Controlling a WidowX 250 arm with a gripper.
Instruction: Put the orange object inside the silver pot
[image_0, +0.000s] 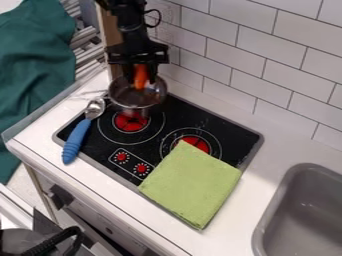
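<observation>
1. In the camera view, the hand is hanging over the silver pot and is gripping the orange object between its fingers, which are closing in on both sides of it.
2. The picking up is looking done, and so is the lining up: the orange object is pointing down, with its lower end appearing within the pot's rim. Whether it is touching the bottom, I cannot tell.
3. The release is remaining, perhaps after a little more lowering; then the hand is needing to lift away without dragging the object out.
4. The pot is standing upright at the back of the stove, behind a red burner. Apart from the orange object's lower end, its dark inside is showing nothing I can make out.
5. The other container, a grey sink, is sitting in the bench towards the right edge, well apart from the pot.
</observation>
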